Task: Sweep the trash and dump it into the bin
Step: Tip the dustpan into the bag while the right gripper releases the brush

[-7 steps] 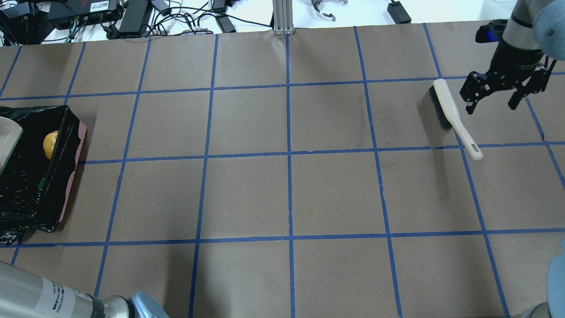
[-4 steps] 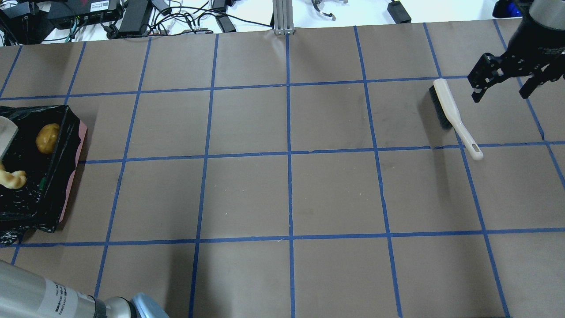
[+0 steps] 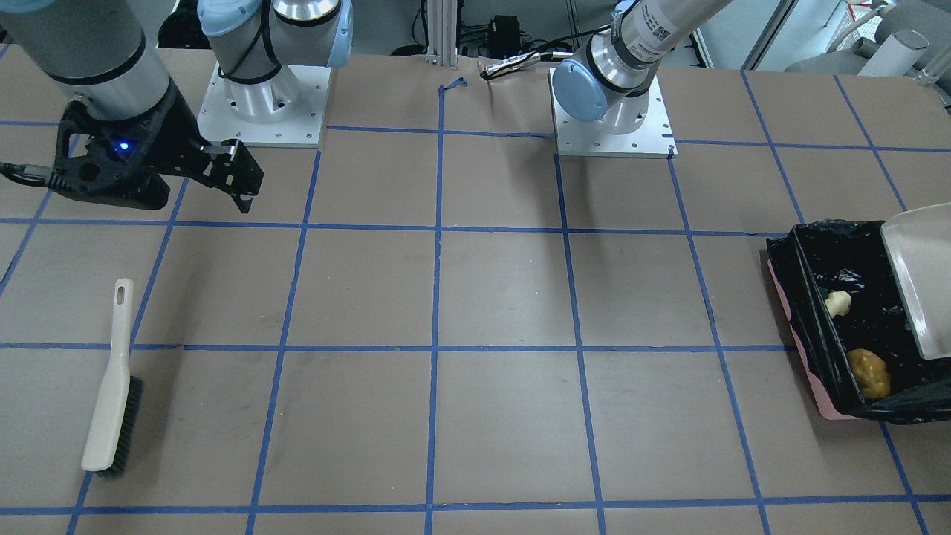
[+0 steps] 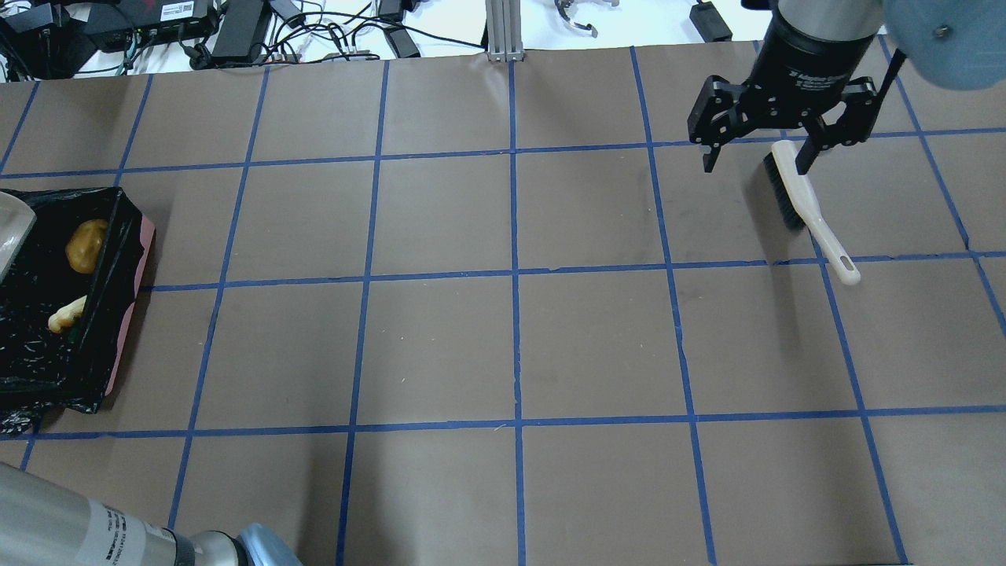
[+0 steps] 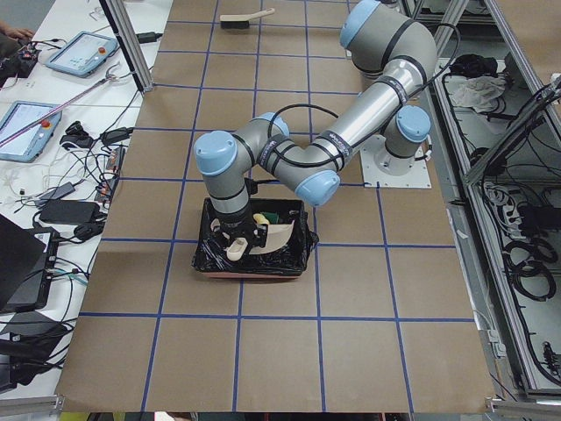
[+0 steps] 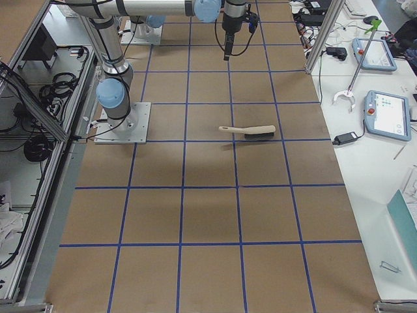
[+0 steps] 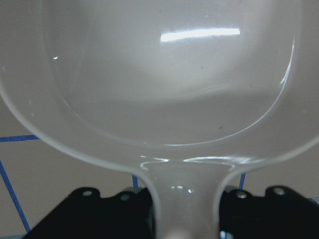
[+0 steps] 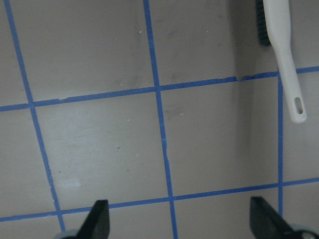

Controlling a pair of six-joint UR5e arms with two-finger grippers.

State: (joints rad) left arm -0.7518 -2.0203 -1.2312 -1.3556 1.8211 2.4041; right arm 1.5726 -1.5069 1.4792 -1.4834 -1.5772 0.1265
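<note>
Beige plastic dustpan (image 3: pixel 921 275), clamped by its handle in the left gripper (image 7: pixel 182 199), is best held tilted over the black-lined pink bin (image 4: pixel 110 267), where the golden toy croissant (image 4: pixel 67 313) and glossy brown lump (image 4: pixel 86 245) lie; the right gripper (image 4: pixel 756 167) hangs wide open, empty.

- The right gripper (image 4: pixel 756 167) moves in from the table's right edge toward the middle. In the overhead view, one finger now overlaps the bristle end of the brush (image 4: pixel 802 196).
- The croissant (image 4: pixel 67 313), absent at first and then mid-fall, now lies in the bin (image 4: pixel 130 314).
- The potato-like lump (image 4: pixel 86 245) has shifted in the bin and now shows whole.
</note>
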